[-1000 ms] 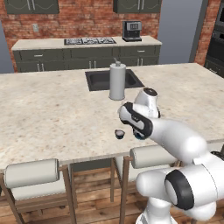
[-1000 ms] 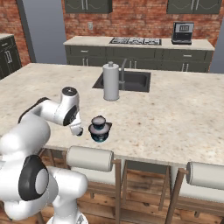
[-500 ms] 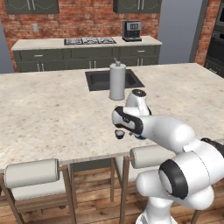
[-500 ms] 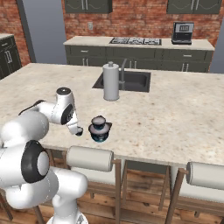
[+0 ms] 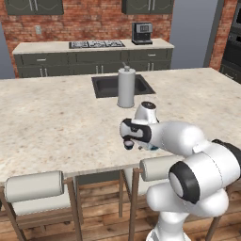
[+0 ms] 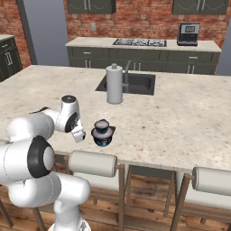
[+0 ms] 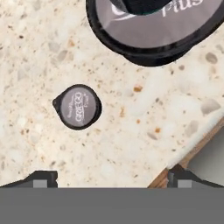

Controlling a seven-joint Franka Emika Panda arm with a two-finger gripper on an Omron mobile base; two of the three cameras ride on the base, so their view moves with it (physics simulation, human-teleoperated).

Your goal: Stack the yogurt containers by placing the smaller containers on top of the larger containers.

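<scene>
The tiny yogurt cup (image 7: 78,106), dark with a pale grey printed top, stands alone on the speckled counter near its front edge. In the left base view the tiny cup (image 5: 128,145) peeks out just under my hand. The widest cup (image 6: 103,139), blue-based, carries the mid-sized cup (image 6: 102,125) on its lid. In the hand view the wide lid (image 7: 175,30) fills the top, with the mid-sized cup (image 7: 144,4) on it. My gripper (image 7: 111,179) hangs open above the tiny cup, fingers wide apart and holding nothing. The gripper (image 6: 80,134) is left of the stack.
A tall grey cylinder with a knob (image 5: 126,87) stands by the dark sink (image 5: 109,84) behind the cups. The counter's front edge (image 7: 192,153) runs close to the cups. Padded stools (image 6: 92,163) sit below that edge.
My hand has moved sideways away from the stacked cups and come over the tiny cup. The cups have not moved.
</scene>
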